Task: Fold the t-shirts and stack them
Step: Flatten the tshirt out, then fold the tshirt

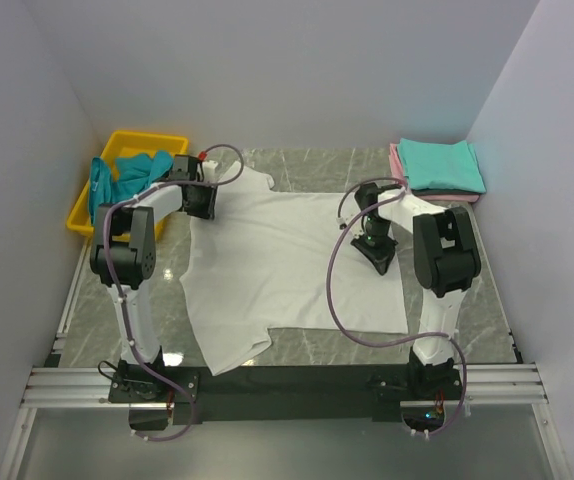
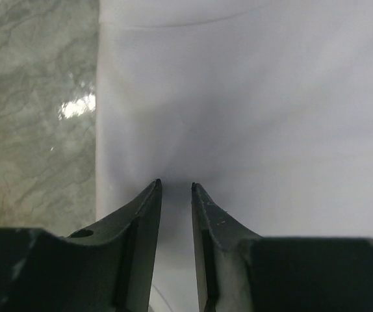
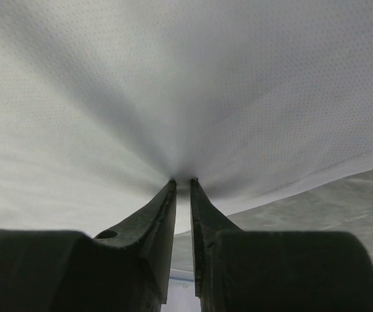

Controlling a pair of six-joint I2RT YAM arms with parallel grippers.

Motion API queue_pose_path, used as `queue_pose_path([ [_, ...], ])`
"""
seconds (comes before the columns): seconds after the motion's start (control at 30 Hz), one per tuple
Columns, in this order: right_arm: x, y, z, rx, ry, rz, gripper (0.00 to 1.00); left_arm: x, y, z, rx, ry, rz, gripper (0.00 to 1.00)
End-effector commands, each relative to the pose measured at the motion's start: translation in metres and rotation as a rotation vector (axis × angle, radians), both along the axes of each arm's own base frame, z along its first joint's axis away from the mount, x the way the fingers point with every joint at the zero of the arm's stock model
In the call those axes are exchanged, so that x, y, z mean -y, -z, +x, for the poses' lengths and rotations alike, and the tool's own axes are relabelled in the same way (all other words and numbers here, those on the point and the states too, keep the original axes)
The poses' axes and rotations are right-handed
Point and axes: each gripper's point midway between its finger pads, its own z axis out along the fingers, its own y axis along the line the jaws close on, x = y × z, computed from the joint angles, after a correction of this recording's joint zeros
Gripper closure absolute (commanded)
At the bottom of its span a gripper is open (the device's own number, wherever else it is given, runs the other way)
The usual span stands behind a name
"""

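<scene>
A white t-shirt (image 1: 277, 265) lies spread across the middle of the marble table. My right gripper (image 1: 377, 252) (image 3: 182, 180) is shut on its right edge. The cloth (image 3: 193, 84) pulls into folds at the fingertips and lies on the table. My left gripper (image 1: 203, 200) (image 2: 175, 184) is at the shirt's upper left, near the sleeve. Its jaws stand a narrow gap apart with the tips against the white fabric (image 2: 251, 104). Whether they pinch it does not show. A teal t-shirt (image 1: 132, 172) lies crumpled in the tray. A folded teal t-shirt (image 1: 440, 165) lies on a folded pink one (image 1: 397, 160).
The yellow plastic tray (image 1: 127, 145) stands at the back left, close to the left arm. The folded stack is in the back right corner. White walls close in the table on the left, back and right. Purple cables loop from both arms.
</scene>
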Motion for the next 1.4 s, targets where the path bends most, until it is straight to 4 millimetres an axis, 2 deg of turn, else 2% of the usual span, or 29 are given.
queue_pose_path([
  [0.0,-0.004,0.007,-0.025,-0.089,-0.002,0.043,0.78,-0.028,0.010,-0.027,-0.074,-0.045,0.045,0.68],
  [0.1,-0.015,-0.006,-0.013,-0.039,-0.011,0.106,0.77,-0.026,0.001,-0.029,-0.063,-0.015,0.018,0.68],
  [0.17,-0.025,-0.021,0.002,0.029,-0.001,0.173,0.71,-0.020,-0.015,-0.024,-0.022,0.021,-0.012,0.66],
  [0.2,-0.028,-0.036,0.020,0.092,0.020,0.206,0.67,-0.014,-0.026,-0.019,0.005,0.040,-0.037,0.65],
  [0.27,-0.033,-0.052,0.041,0.151,0.068,0.265,0.63,-0.001,-0.048,-0.012,0.057,0.095,-0.099,0.62],
  [0.3,-0.027,-0.066,0.065,0.216,0.104,0.284,0.63,0.003,-0.063,-0.002,0.092,0.104,-0.114,0.60],
  [0.37,-0.023,-0.078,0.091,0.292,0.167,0.307,0.62,0.009,-0.075,0.006,0.118,0.126,-0.148,0.58],
  [0.4,-0.017,-0.086,0.113,0.347,0.196,0.298,0.62,0.011,-0.088,0.017,0.154,0.129,-0.155,0.57],
  [0.43,-0.006,-0.090,0.126,0.384,0.237,0.290,0.62,0.012,-0.094,0.023,0.170,0.128,-0.165,0.56],
  [0.47,-0.003,-0.091,0.136,0.407,0.277,0.290,0.62,0.012,-0.094,0.028,0.172,0.126,-0.169,0.53],
  [0.5,0.002,-0.094,0.156,0.451,0.299,0.284,0.62,0.012,-0.107,0.039,0.206,0.122,-0.172,0.51],
  [0.53,0.009,-0.094,0.166,0.468,0.328,0.282,0.62,0.011,-0.109,0.044,0.211,0.114,-0.171,0.51],
  [0.57,0.009,-0.094,0.174,0.480,0.353,0.286,0.62,0.010,-0.105,0.050,0.205,0.106,-0.170,0.51],
  [0.6,0.012,-0.090,0.186,0.491,0.362,0.281,0.62,0.008,-0.113,0.058,0.226,0.098,-0.167,0.50],
  [0.67,0.014,-0.087,0.202,0.526,0.389,0.273,0.61,0.003,-0.109,0.066,0.224,0.072,-0.168,0.49],
  [0.7,0.014,-0.084,0.210,0.537,0.409,0.273,0.58,0.001,-0.113,0.071,0.238,0.067,-0.172,0.42],
  [0.87,0.009,-0.073,0.235,0.563,0.452,0.305,0.53,-0.005,-0.110,0.081,0.256,0.037,-0.167,0.37],
  [0.9,0.008,-0.066,0.239,0.559,0.456,0.302,0.53,-0.007,-0.106,0.081,0.250,0.027,-0.164,0.30],
  [1.1,0.019,-0.043,0.252,0.576,0.498,0.244,0.53,-0.013,-0.087,0.085,0.215,0.009,-0.161,0.29],
  [1.37,0.014,-0.028,0.263,0.564,0.490,0.261,0.52,-0.014,-0.075,0.091,0.201,0.013,-0.155,0.29],
])
